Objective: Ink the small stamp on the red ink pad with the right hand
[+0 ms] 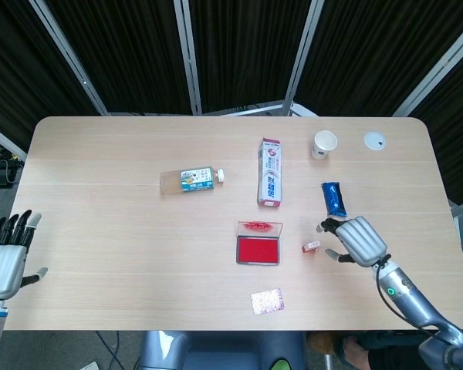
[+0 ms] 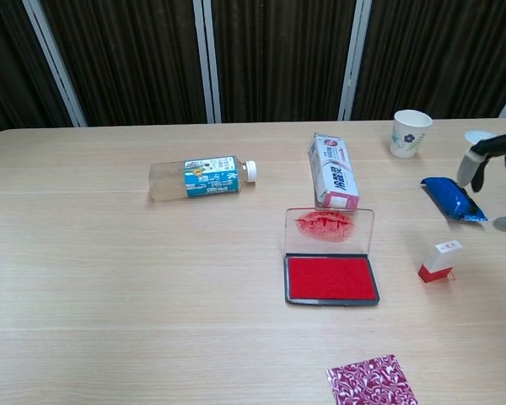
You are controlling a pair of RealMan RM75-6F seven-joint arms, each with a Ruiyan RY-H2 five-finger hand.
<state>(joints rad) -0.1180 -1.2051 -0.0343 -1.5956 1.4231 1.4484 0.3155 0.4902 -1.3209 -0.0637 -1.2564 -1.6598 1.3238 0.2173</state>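
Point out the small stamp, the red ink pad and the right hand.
small stamp (image 2: 438, 260): chest view, on its white body.
red ink pad (image 2: 331, 278): chest view, middle of the red inked surface.
right hand (image 1: 358, 240): head view, back of the hand.

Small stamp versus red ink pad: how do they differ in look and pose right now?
The small stamp stands tilted on the bare table, a narrow white block with a red base; the red ink pad lies flat, wide and low. The ink pad is open, its clear lid upright and smeared red; the stamp has no lid showing. Both carry red, and neither is touched by the right hand.
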